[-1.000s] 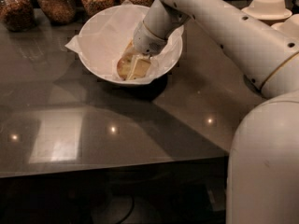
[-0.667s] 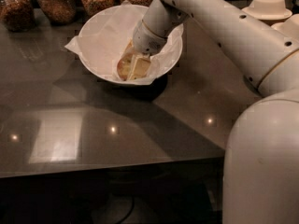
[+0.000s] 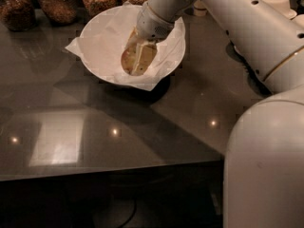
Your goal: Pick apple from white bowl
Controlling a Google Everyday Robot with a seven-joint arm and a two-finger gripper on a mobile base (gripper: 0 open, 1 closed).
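The white bowl [image 3: 102, 37], lined with crinkled white paper, stands on the dark table toward the back. My gripper [image 3: 137, 66] reaches down into it from the upper right. Its fingers [image 3: 139, 55] are shut on the apple [image 3: 150, 56], which is yellowish with a darker blush and shows on both sides of the near finger. The apple sits low inside the bowl, over the paper. The far finger is hidden behind the apple.
Several glass jars of grains [image 3: 59, 4] line the back edge behind the bowl. Small white bowls [image 3: 278, 3] stand at the back right. The grey table [image 3: 95, 127] ends at a front edge below. My arm [image 3: 237, 27] and body [image 3: 266, 175] fill the right side.
The gripper and the apple have moved slightly upward inside the bowl. The bowl and the jars have stayed in place.
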